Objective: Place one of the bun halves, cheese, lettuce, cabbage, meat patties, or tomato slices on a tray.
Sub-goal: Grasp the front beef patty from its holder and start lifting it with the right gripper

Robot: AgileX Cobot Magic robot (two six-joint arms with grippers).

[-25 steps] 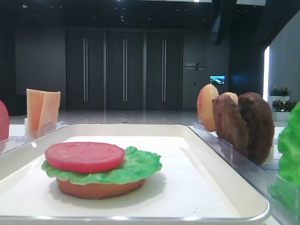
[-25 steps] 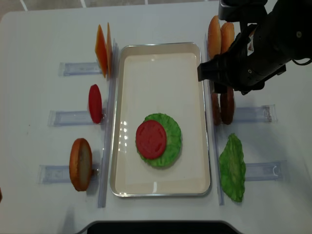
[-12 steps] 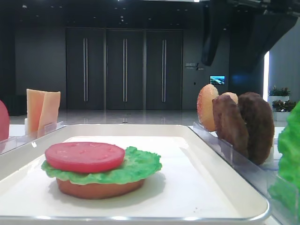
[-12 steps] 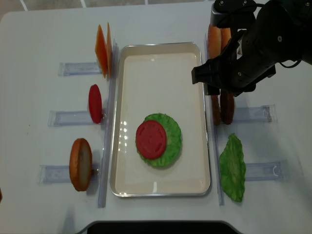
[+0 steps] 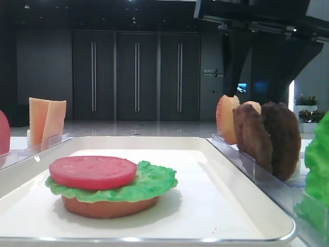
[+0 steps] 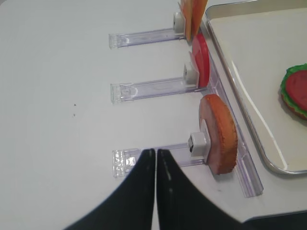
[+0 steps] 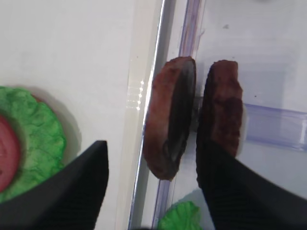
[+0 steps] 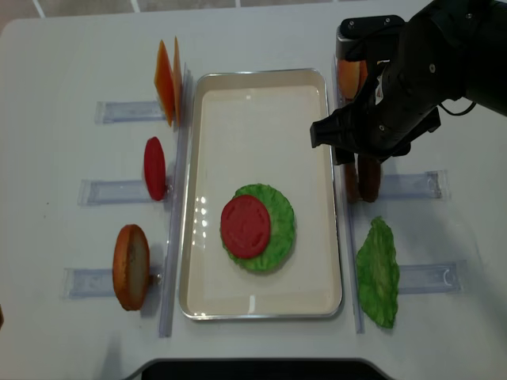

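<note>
Two dark brown meat patties (image 7: 168, 124) stand on edge in a clear rack just right of the white tray (image 8: 261, 74). My right gripper (image 7: 153, 191) hangs open over them. Its left finger is above the tray rim and its right finger is in front of the farther patty (image 7: 220, 115), so the nearer patty lies between them, untouched. From above, the right gripper (image 8: 356, 162) hides the patties' (image 8: 368, 180) upper halves. On the tray a tomato slice (image 8: 245, 226) lies on lettuce (image 8: 281, 229) and a bun half. My left gripper (image 6: 156, 152) is shut and holds nothing.
Left racks hold cheese (image 8: 166, 83), a tomato slice (image 8: 154, 168) and a bun half (image 8: 131, 267). Behind the patties stand further bun halves (image 8: 348, 79), and a lettuce leaf (image 8: 378, 273) rests in the near right rack. Clear rack rails (image 8: 412, 185) stick out on both sides.
The right arm has moved left and toward the near edge, settling over the meat patties with its gripper still open. Left gripper and the food have not moved.
</note>
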